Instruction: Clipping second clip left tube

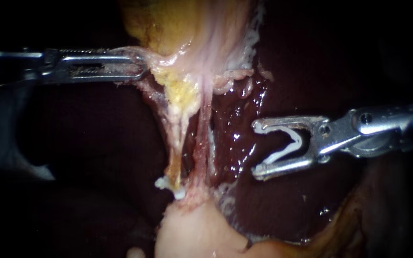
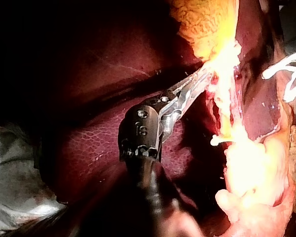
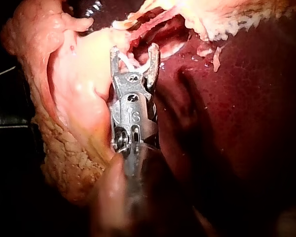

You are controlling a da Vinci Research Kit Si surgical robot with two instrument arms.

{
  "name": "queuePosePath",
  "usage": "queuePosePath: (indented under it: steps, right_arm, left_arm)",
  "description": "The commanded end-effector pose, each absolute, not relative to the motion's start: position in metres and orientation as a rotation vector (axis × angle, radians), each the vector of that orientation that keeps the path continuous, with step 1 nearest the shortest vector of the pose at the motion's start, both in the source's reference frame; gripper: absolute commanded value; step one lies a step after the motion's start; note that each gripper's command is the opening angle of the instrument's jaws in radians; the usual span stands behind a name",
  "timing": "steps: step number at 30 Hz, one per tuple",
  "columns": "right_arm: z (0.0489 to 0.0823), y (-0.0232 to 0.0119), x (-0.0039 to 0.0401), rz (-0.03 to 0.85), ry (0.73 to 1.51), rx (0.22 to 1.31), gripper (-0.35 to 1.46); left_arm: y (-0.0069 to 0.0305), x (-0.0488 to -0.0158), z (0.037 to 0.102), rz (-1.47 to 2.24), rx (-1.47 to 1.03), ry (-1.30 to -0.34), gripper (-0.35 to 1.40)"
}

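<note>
**Item 1. Left instrument** (image 1: 139, 67): a slender steel shaft, entered from the left edge of the frame. Its end effector is closed on a pale tissue fold (image 1: 156, 59) at the foot of the yellow-pink gallbladder (image 1: 187, 24), upper centre. The strands below are drawn straight by this hold.

**Item 2. Right instrument** (image 1: 259, 149): a steel shaft, entered from the right edge. Its end effector is spread wide at centre right, and a white V-shaped clip (image 1: 288, 145) is carried between its two jaws. It is held over the dark red, glossy liver (image 1: 237, 119), near the tubes but not touching them.

**Item 3. Left tube** (image 1: 175, 134): a pale strand coated in yellow fat, running down the centre of the frame. A small white seated clip (image 1: 174, 187) is found at its lower end.

**Item 4. Right tube** (image 1: 202, 138): a thin pink-red strand, placed just beside the left tube on the side facing the loaded end effector.

**Handling note (judgement).** The clip is not yet applied.
- The right tube lies in the path of approach, so the right tube alone should be straddled and the neighbour left outside the jaws.
- A site above the level of the seated clip, apart from it, seems advisable.
- The tube should be crossed squarely.
- Both jaw tips should be seen past the tube before closure.
- Tension from the left instrument is best maintained throughout.
</note>
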State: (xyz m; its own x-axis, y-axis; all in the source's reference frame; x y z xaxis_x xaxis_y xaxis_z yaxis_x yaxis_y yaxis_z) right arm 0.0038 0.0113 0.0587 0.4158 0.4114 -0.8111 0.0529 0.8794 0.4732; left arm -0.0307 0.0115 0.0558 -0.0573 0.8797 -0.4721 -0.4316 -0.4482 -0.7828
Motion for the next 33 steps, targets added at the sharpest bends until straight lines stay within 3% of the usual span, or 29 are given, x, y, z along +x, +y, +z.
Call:
queuePosePath:
  steps: [1, 13, 21, 33]
  right_arm:
    - [0.0587, 0.0113, 0.0038, 0.236, 1.13, 0.468, 0.5]
    - [0.0587, 0.0112, 0.0039, 0.231, 1.133, 0.475, 0.5]
    - [0.0585, 0.0093, 0.0069, 0.203, 1.146, 0.495, 0.5]
    - [0.0614, 0.0062, 0.0142, 0.252, 1.163, 0.584, 0.5]
  left_arm:
    - [0.0115, -0.0304, 0.0554, 1.691, -1.215, -0.556, -0.35]
    - [0.0135, -0.0242, 0.0486, 1.641, -1.219, -0.548, -0.35]
    - [0.0129, -0.0247, 0.0487, 1.64, -1.218, -0.539, -0.35]
    - [0.0127, -0.0251, 0.049, 1.641, -1.219, -0.537, -0.35]
